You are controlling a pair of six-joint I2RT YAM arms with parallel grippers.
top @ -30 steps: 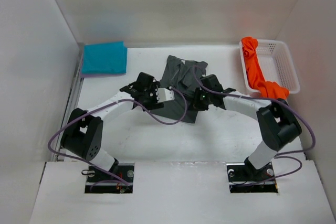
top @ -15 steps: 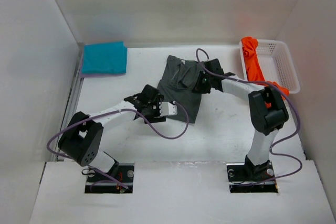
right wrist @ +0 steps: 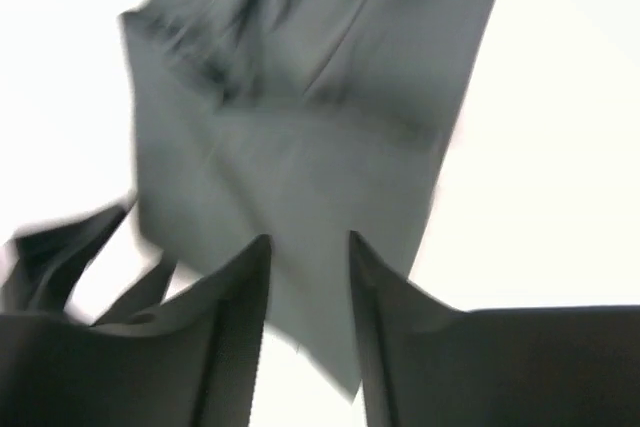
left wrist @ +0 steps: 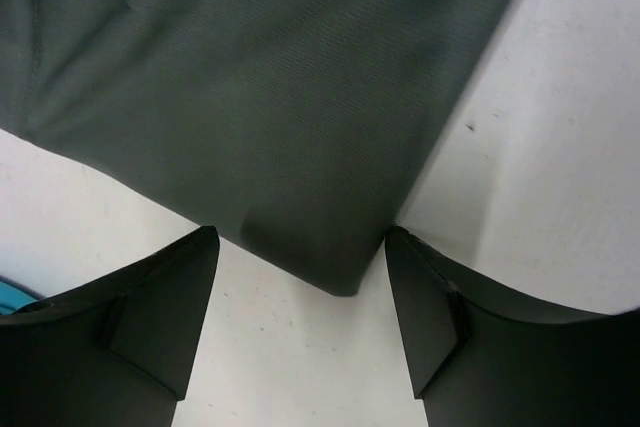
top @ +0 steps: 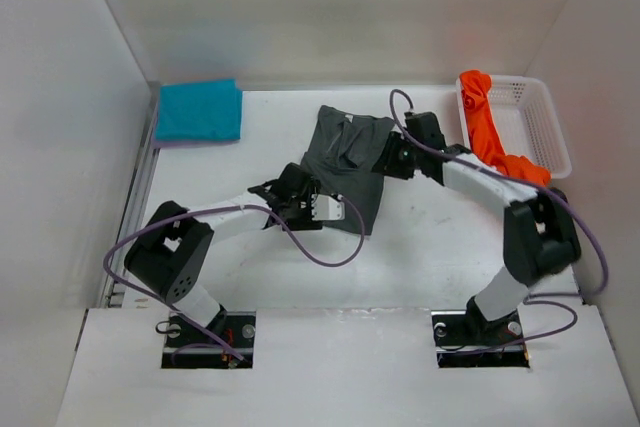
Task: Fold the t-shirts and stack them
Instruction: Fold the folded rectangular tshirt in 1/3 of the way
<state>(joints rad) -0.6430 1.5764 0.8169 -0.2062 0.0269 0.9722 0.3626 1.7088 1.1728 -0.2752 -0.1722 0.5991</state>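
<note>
A top view of a white table [top: 430, 247] walled on three sides, with two robot arms reaching in from the near edge. A dark grey t-shirt [top: 345, 159] lies flat but rumpled in the middle of the table, creased most near its far end. At the back left corner a teal t-shirt [top: 198, 110] sits folded into a neat rectangle on top of a lavender t-shirt [top: 175, 143], of which only a thin edge shows. At the back right stands a white mesh basket [top: 545, 137]; a bright orange t-shirt [top: 485, 132] is bunched along its left side and spills over its near rim.

The left gripper [top: 300, 199] is low over the grey shirt's near left part. Its wrist camera shows the fingers spread wide [left wrist: 300, 242], one to either side of a corner of the grey cloth, pinching nothing.

The right gripper [top: 392, 159] is at the grey shirt's right edge. Its wrist camera, which is blurred, shows the fingers [right wrist: 307, 242] a narrow gap apart, the grey cloth lying beyond them and none of it caught between
</note>
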